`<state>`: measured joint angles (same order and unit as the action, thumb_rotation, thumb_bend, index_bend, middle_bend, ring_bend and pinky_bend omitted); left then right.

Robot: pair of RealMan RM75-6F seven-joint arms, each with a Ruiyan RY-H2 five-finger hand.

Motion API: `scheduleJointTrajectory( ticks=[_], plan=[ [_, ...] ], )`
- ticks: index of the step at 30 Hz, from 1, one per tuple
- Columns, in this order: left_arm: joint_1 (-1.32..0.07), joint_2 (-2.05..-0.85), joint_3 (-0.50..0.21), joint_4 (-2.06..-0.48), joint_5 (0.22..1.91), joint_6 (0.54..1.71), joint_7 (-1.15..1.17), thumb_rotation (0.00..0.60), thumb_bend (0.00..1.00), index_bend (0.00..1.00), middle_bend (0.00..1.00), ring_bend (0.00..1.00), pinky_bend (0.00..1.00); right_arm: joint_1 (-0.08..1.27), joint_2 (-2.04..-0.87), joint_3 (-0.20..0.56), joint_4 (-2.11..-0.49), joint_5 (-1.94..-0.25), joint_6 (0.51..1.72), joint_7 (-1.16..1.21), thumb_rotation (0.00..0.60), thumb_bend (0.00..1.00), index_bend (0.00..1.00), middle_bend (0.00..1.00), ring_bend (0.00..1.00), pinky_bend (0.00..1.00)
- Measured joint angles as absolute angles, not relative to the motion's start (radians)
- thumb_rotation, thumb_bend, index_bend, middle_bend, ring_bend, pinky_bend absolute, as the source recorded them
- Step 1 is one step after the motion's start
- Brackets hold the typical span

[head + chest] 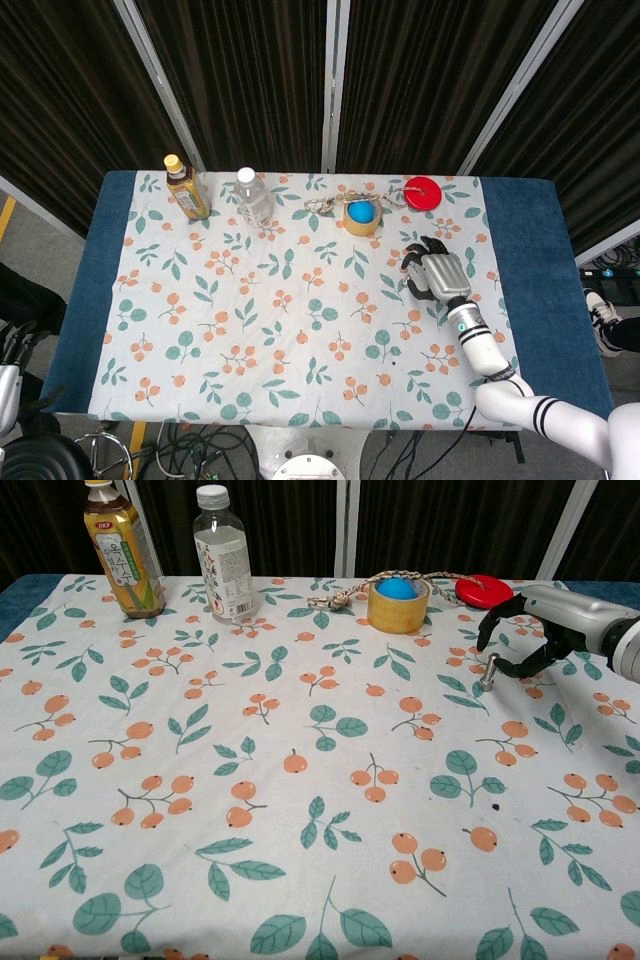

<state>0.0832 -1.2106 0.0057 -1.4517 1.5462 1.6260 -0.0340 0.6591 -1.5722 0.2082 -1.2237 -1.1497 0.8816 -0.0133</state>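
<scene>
My right hand (437, 274) (535, 630) hovers low over the right side of the flowered tablecloth (300, 300), fingers curved and apart, holding nothing. Nearest to it is a small metal bolt at its fingertips; a red disc (422, 193) (482, 589) lies beyond the hand at the back edge. Further left a yellow tape roll (362, 218) (398, 606) stands with a blue ball (360, 210) (397, 587) sitting in it. A braided rope (322, 207) (340, 598) lies against the roll. My left hand shows only at the far left edge of the head view.
A tea bottle (186, 190) (124, 555) and a clear water bottle (253, 197) (222, 555) stand upright at the back left. Blue table edges (540, 260) flank the cloth. Dark curtains hang behind the table.
</scene>
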Motion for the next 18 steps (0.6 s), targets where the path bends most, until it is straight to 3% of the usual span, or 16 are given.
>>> scheduleJointTrajectory(
  ticks=[9, 18],
  plan=[
    [0.082, -1.211, -0.001, -1.448, 1.547, 1.634, -0.039, 0.600, 0.12, 0.20, 0.11, 0.00, 0.00, 0.579, -1.466, 0.187, -1.363, -1.221, 1.056, -0.042, 0.600, 0.36, 0.27, 0.18, 0.00, 0.00],
    [0.075, -1.218, -0.009, -1.447, 1.552, 1.639, -0.025, 0.600, 0.12, 0.21, 0.11, 0.00, 0.00, 0.324, -1.251, 0.106, -1.588, -1.345, 1.410, -0.013, 0.600, 0.36, 0.24, 0.14, 0.00, 0.00]
  ],
)
